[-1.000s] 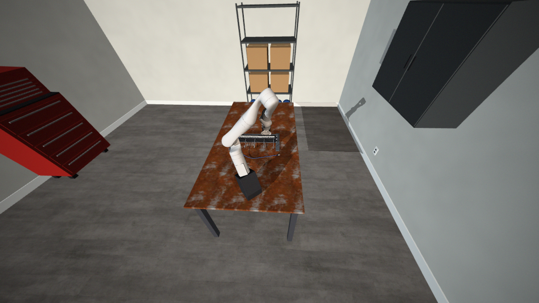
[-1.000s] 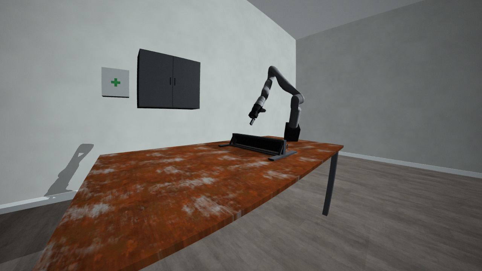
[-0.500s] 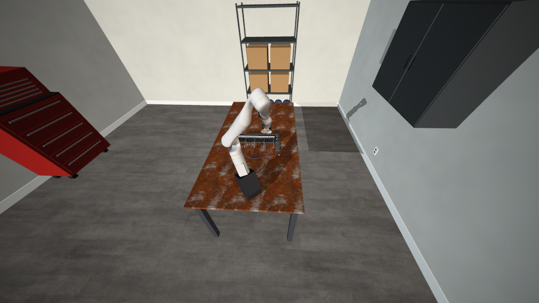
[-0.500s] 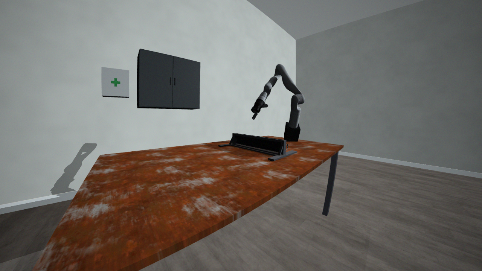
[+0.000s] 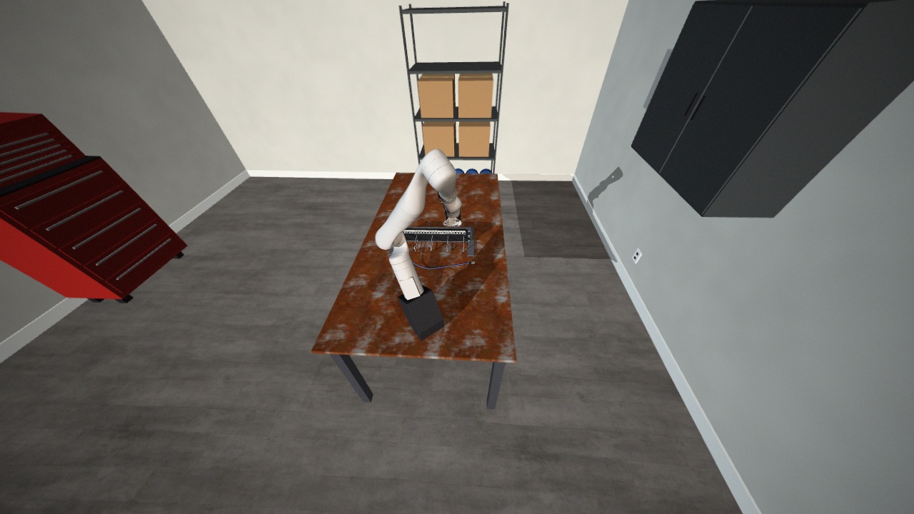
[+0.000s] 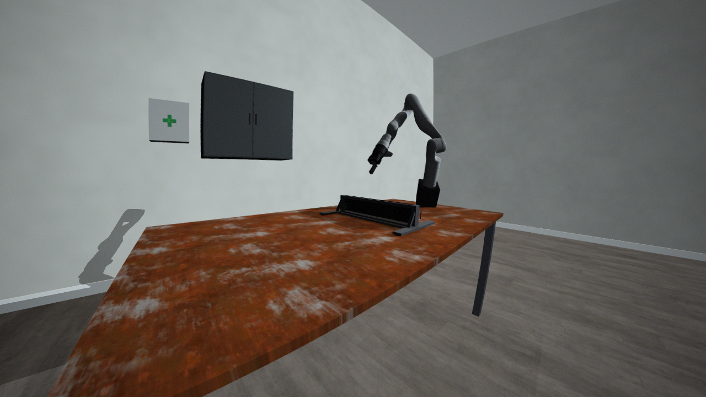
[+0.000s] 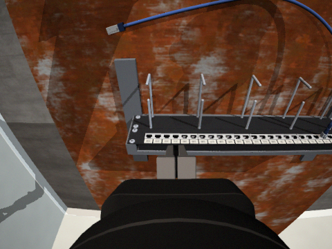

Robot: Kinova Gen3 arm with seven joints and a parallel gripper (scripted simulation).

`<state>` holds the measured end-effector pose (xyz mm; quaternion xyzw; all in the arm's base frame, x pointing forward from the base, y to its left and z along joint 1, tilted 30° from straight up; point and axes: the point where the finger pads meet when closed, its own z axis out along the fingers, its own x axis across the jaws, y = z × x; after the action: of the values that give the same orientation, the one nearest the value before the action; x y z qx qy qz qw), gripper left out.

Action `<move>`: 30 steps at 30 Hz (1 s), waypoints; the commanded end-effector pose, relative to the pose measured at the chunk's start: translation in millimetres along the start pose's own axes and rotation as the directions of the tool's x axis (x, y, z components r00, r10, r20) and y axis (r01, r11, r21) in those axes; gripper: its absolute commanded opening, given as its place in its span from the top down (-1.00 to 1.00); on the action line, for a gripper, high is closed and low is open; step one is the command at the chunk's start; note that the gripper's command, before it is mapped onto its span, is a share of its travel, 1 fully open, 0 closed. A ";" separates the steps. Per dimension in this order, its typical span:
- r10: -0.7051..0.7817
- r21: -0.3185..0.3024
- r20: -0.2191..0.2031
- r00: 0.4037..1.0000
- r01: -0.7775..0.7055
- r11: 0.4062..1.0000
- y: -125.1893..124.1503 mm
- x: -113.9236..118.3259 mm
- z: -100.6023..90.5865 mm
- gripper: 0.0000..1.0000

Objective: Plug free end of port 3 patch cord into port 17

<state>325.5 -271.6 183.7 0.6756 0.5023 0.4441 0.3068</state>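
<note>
One gripper: closed, nothing in its fingers. In the wrist view it (image 5: 452, 223) (image 6: 372, 170) (image 7: 176, 149) comes up from bottom center, tips overlapping the panel's lower edge on screen. The exterior view has it up above the rack, well apart from it.
Free plug: lying on the table, upper left of the wrist frame. The plug (image 5: 473, 263) (image 7: 113, 29) is clear-ish with a dark blue back end, so port 17 isn't filled by it.
Cord: blue. The cord (image 5: 434, 268) (image 7: 173, 12) runs right from that plug along the top of the wrist frame, then curves down the right side.
Other end: plugged in at the far right of the jack row in the wrist view, and that seated plug (image 7: 324, 134) is partly cut off.
Rack: standing on its feet. The rack (image 5: 470, 245) (image 6: 416, 216) (image 7: 126, 79) sits right of center in the exterior shot.
Jack row: white plates along the lower part of the panel, the row (image 5: 434, 232) (image 7: 207, 141) spanning center to right edge in the wrist view. Numbers are too small to read.
Guides: thin metal rods (image 7: 199, 97) sticking out of the panel.
Arm: the white arm (image 5: 408, 204) (image 6: 422, 118) arches over the table (image 5: 358, 313) (image 6: 246, 276) (image 7: 86, 52), from a black base (image 5: 423, 314) (image 6: 422, 197) lower center in the top view.

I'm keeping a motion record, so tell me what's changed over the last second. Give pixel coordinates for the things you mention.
The arm (image 5: 408, 204) (image 6: 423, 121) has drawn its elbow up and back toward its base, and the claw (image 5: 452, 223) (image 6: 372, 170) (image 7: 176, 156) has risen slightly, at more of a slant. Nothing was visibly taken hold of or let go. The rack (image 5: 470, 245) (image 6: 414, 229) (image 7: 126, 77) and the cord's free plug (image 5: 473, 263) (image 7: 113, 29) look unmoved.
</note>
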 end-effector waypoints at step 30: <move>-0.843 -0.009 -0.524 0.121 0.989 0.148 -116.1 -54.9 69.5 1.00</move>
<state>325.8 -289.8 44.8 0.1729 0.9221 0.1910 0.2885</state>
